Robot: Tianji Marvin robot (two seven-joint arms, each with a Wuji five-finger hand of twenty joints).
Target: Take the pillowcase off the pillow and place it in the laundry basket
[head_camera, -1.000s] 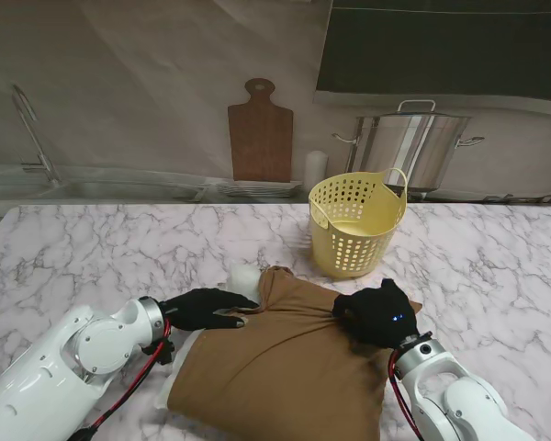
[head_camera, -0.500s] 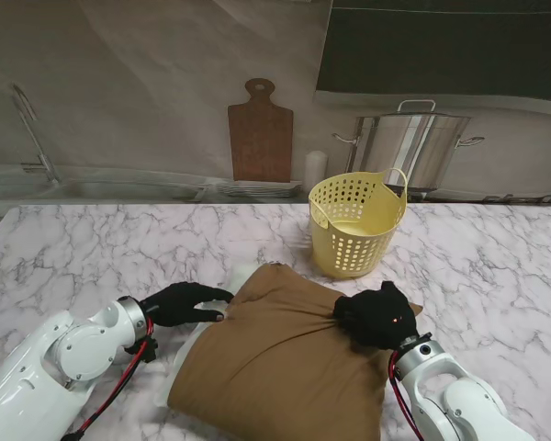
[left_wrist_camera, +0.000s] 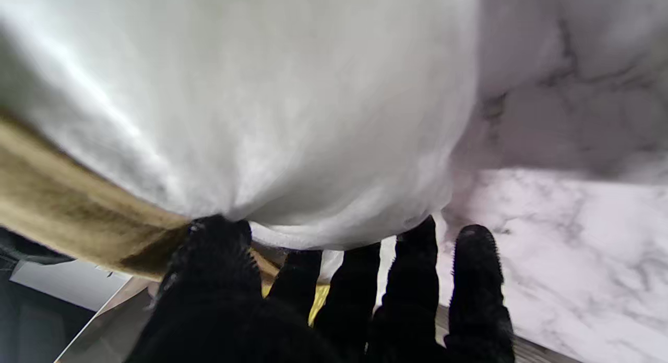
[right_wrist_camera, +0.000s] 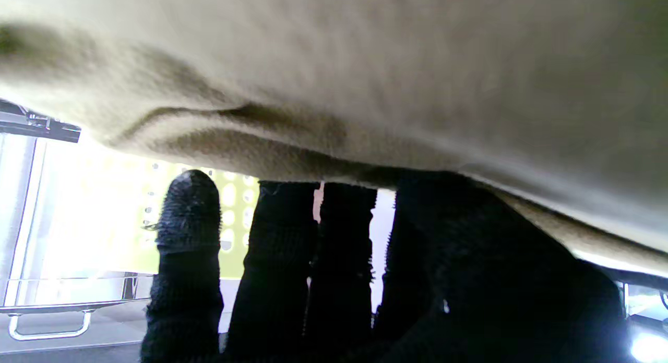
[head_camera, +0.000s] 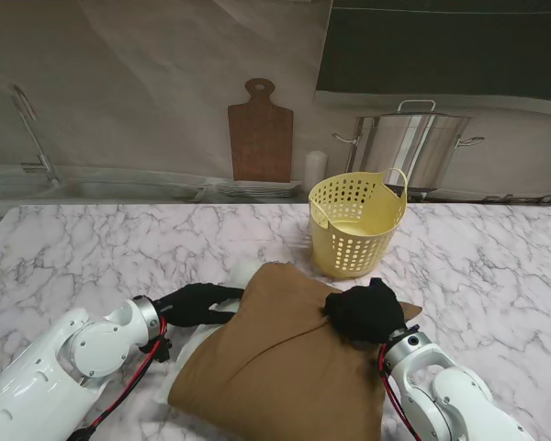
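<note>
The brown pillowcase (head_camera: 285, 363) is lying over the white pillow (head_camera: 241, 274) at the near middle of the marble bench (head_camera: 101, 253); the right hand (head_camera: 363, 312) is clutching its far right fabric. The left hand (head_camera: 195, 303) is moving with fingers spread against the pillow's exposed left end, holding nothing. The yellow laundry basket (head_camera: 356, 223) is standing farther off, before a steel pot (head_camera: 409, 147) and cutting board (head_camera: 260, 133) at the wall.

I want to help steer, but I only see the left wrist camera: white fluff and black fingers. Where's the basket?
Observer: The yellow perforated plastic laundry basket stands on the marble table, beyond the pillow, towards the right.
Operator: What's the other hand doing?
Observer: The right hand grips the brown fabric pillowcase on top, creases running to it.
Operator: Is the pillow out?
Observer: No; only a white pillow corner pokes out by the left hand.
</note>
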